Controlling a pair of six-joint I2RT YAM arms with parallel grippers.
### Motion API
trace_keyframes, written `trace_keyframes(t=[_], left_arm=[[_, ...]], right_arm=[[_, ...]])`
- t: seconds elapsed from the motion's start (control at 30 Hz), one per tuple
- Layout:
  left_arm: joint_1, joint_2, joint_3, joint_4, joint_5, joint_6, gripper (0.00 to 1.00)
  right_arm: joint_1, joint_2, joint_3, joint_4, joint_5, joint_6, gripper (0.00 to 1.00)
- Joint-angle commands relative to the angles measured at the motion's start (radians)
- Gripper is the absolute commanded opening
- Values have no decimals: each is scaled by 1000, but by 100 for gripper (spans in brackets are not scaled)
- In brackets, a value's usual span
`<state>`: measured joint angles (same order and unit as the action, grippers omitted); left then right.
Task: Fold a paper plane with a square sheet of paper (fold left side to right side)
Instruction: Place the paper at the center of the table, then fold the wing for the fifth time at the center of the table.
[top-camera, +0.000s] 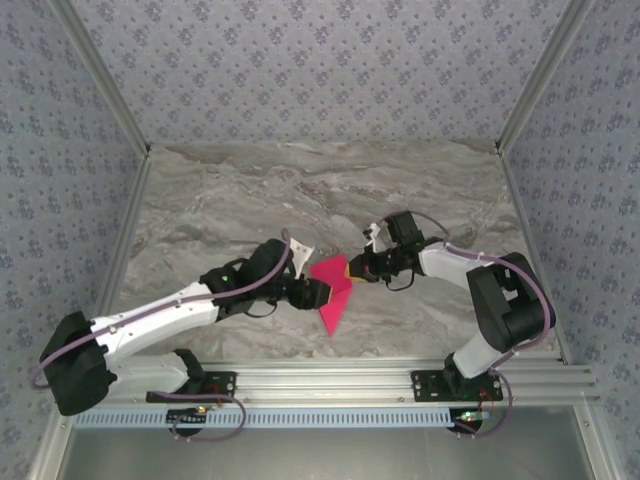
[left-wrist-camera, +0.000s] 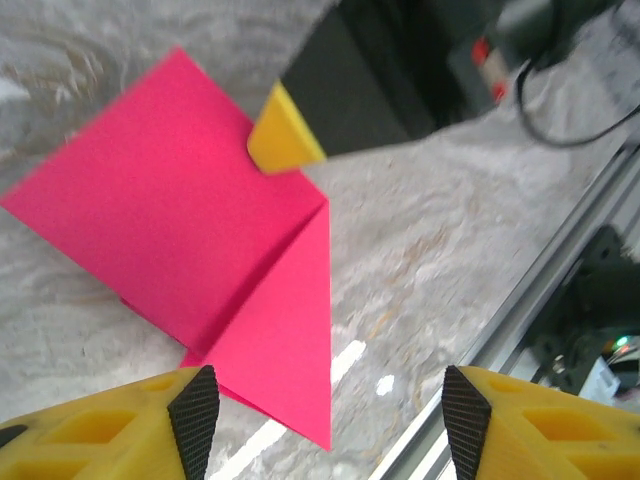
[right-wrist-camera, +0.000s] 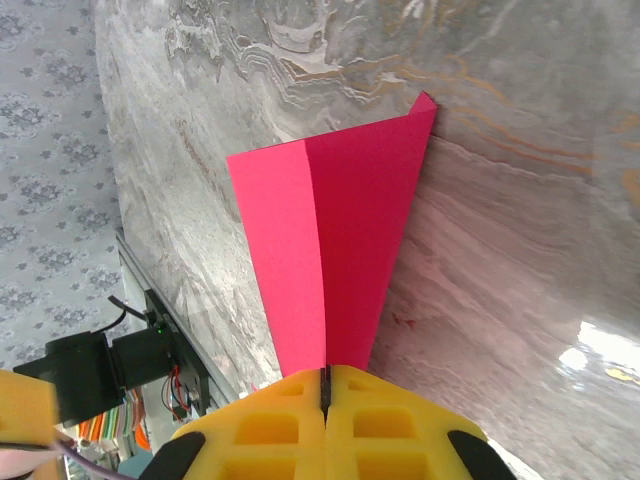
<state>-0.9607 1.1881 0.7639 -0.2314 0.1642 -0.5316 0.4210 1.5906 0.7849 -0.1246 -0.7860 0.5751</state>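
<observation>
Here's the paper plane (top-camera: 331, 302), magenta, sitting mid-table (top-camera: 250, 200) between the two arms. From above, its long axis runs from the far side toward the near rail, and the sharp nose points at the rail, leaning a touch left. The wide end sits up by the right gripper (top-camera: 357, 270).

That right gripper is clamped on the paper plane. On the right wrist camera the yellow fingers (right-wrist-camera: 270, 425) meet with no gap at all, and the sheet (right-wrist-camera: 340, 230) fans out of the seam with one crease down its length. The pinched end is swallowed between the pads, so its shape can't be made out.

The left gripper (top-camera: 318, 293) is at the paper's left edge, jaws spread wide and gripping nothing. From its wrist camera the two dark-tipped fingers (left-wrist-camera: 195, 412) stand well apart, with the pointed nose (left-wrist-camera: 290, 330) lying just beyond them. The picture is a little soft. Lower layers peek out under the top flap, and how many I can't tell. From above, the left gripper covers that edge, so contact is uncertain.
</observation>
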Motion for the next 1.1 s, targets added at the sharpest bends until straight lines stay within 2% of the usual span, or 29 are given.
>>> trace_keyframes(t=[0.0, 0.17, 0.43, 0.7, 1.07], left_arm=[[-46, 38, -8, -28, -96, -14, 63], [-126, 130, 30, -24, -178, -35, 64], [-228, 309, 142, -77, -294, -88, 66], [-274, 441, 261, -217, -432, -124, 65], [-282, 534, 296, -266, -483, -160, 60]], right_arm=[[38, -13, 32, -58, 83, 46, 0], [78, 0, 37, -51, 147, 125, 0], [106, 7, 49, -45, 167, 159, 0], [113, 9, 59, -59, 177, 168, 0], [120, 30, 71, -55, 171, 182, 0]])
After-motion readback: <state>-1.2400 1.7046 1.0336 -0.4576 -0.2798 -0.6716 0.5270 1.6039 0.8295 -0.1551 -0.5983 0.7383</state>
